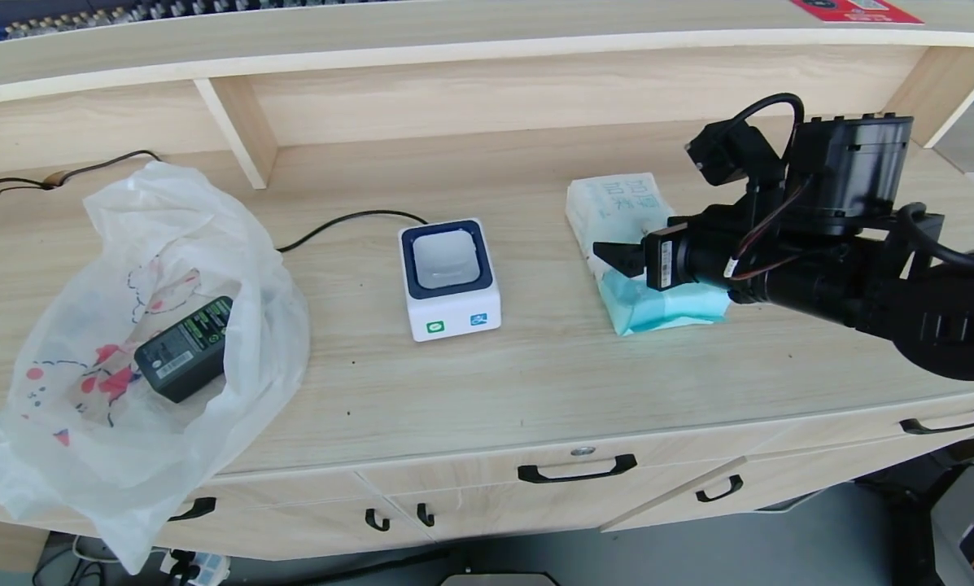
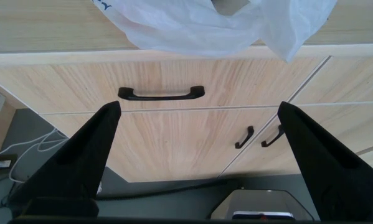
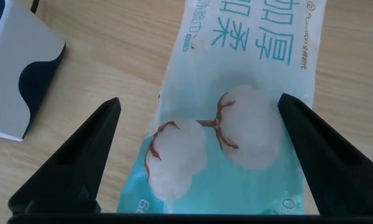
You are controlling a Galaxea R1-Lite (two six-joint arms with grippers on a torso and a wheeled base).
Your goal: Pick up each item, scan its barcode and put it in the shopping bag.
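A white and teal tissue pack (image 1: pixel 617 203) lies flat on the wooden counter (image 1: pixel 535 374), right of centre. My right gripper (image 1: pixel 617 259) hovers over its near half, open, its fingers (image 3: pixel 80 155) standing either side of the tissue pack (image 3: pixel 236 62) without touching it. The white scanner (image 1: pixel 448 277) with a blue-framed window sits mid-counter, and its corner (image 3: pixel 18 74) shows beside the pack. At the left, the translucent shopping bag (image 1: pixel 128 212) lies open with a black boxy item (image 1: pixel 184 348) inside. My left gripper (image 2: pixel 198 106) is open out past the counter's front edge, facing the drawers, with the bag's overhang (image 2: pixel 205 25) ahead of it.
A black cable (image 1: pixel 348 218) runs from the scanner toward the back left. A raised shelf with an upright divider (image 1: pixel 234 130) borders the counter's rear. Drawer fronts with black handles (image 1: pixel 576 470) (image 2: pixel 161 94) line the front.
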